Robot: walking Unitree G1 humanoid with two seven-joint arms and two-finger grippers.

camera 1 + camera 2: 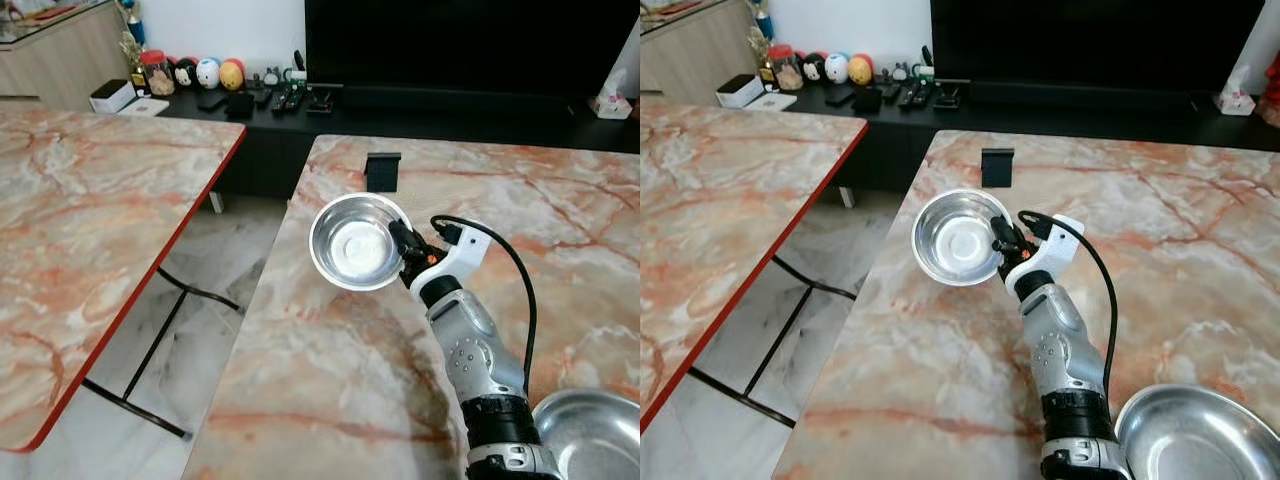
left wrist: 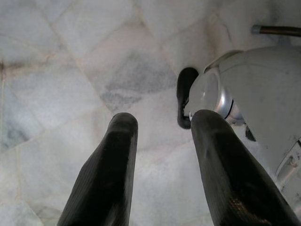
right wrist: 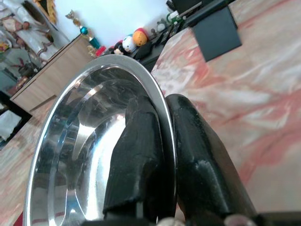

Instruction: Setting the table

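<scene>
Nearest us, at the bottom right corner, sits a second steel bowl [image 1: 1200, 432] on the marble table [image 1: 330, 400], cut off by the frame edge. That makes two bowls in all. Just to its left the right arm reaches away from us, and the right gripper [image 1: 1002, 246] is pinching the rim of the steel bowl [image 1: 958, 238], one black finger [image 3: 136, 150] inside the wall and one outside, pressed together on the metal. This bowl is tilted toward the camera and sits over the table's left edge, about mid-depth; whether it touches the tabletop I can't tell.

Beyond it, at the far edge of the table, stands one small black box [image 1: 382, 171]. Across a gap of pale floor to the left is a second marble table [image 1: 90, 230] with a red edge and black legs beneath.

Far back, a long black cabinet [image 1: 400, 105] carries remotes, round toy figures and a jar, too small to count surely.

Left gripper [image 2: 162, 141] hangs over grey floor tiles, fingers spread apart and holding nothing.
</scene>
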